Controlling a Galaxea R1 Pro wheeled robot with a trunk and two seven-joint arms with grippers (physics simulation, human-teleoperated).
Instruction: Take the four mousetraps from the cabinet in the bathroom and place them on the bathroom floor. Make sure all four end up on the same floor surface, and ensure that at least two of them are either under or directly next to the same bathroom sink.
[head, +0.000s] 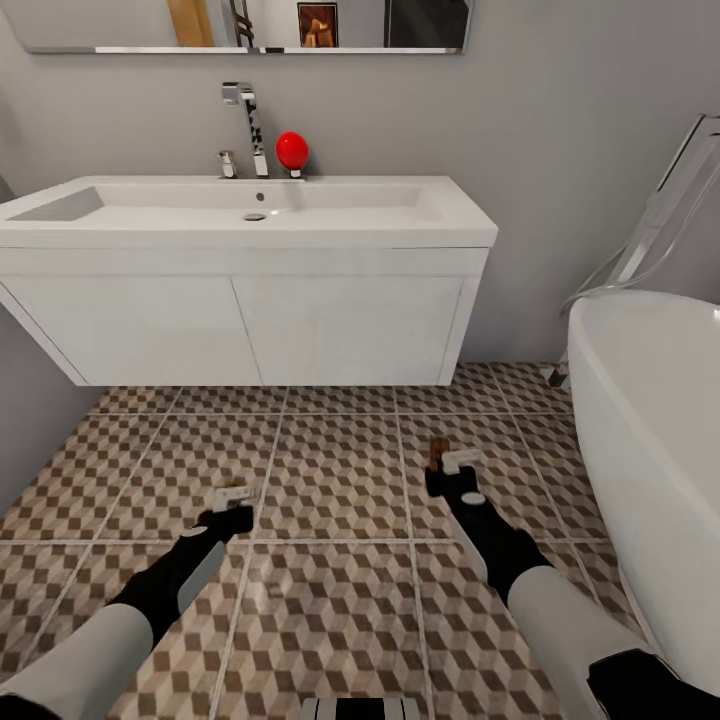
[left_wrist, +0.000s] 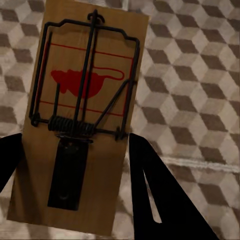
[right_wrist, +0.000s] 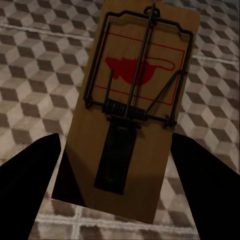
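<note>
A mousetrap (left_wrist: 82, 115) sits between the left gripper's (left_wrist: 75, 165) two dark fingers (left_wrist: 160, 195), which press against its long edges. The brown wooden slab carries a black wire frame, a coiled spring, a dark metal plate and a red mouse print. Behind it lies the cube-patterned bathroom floor (left_wrist: 195, 90) with pale grout lines.
</note>
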